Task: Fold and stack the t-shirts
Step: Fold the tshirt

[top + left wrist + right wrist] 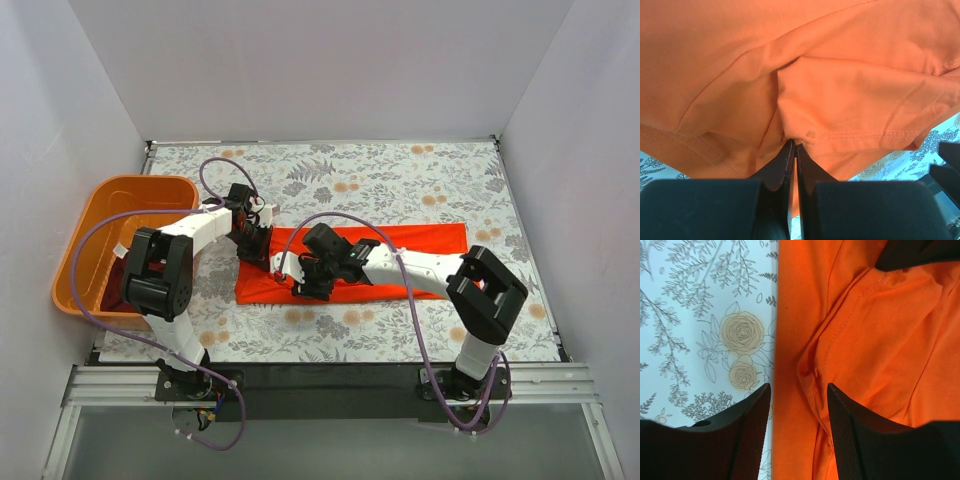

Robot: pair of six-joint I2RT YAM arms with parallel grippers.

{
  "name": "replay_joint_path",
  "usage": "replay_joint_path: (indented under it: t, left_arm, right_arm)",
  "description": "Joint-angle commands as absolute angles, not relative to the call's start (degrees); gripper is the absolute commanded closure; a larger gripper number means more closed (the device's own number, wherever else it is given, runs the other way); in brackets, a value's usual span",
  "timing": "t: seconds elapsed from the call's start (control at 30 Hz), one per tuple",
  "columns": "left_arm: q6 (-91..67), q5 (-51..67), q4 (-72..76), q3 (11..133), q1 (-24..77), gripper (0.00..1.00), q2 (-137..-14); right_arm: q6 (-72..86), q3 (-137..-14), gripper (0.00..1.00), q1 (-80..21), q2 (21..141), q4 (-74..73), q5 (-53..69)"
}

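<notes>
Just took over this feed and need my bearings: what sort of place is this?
Probably a lab test booth, not a home. Plain white panel walls box in a table with a floral-print cover, and white robot arms are bolted to a black base plate at its near edge.

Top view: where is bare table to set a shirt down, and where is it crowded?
Widest free patch: the far strip between the orange-red shirt and the back wall. A smaller one sits between the shirt's right end and the right wall. Crowded: the shirt's left end, where the left gripper pinches it and the right gripper straddles its edge, beside the basket.
</notes>
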State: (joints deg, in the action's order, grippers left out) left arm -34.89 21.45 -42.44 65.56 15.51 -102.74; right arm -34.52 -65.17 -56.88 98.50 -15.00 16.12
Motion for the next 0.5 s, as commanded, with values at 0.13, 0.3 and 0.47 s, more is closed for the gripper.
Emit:
replay_joint_path:
  t: [0.13,0.3,0.47]
  left_arm:
    - [-35.33,23.20,-42.63,67.32,15.56,1.00,-101.87]
    - [-35.42,23.29,-42.36,67.50,15.56,1.00,-102.13]
    - [-35.51,23.55,-42.36,67.59,15.38,1.00,-102.04]
  right_arm:
    - [-36.21,-68.64,0.44,-57.13,102.04,-11.08,13.01]
    - [-36.83,-69.61,0.46,-57.22,104.15,-10.63,12.48]
    - [-36.74,-70.49,0.73,-57.13,105.29,-10.46,11.17]
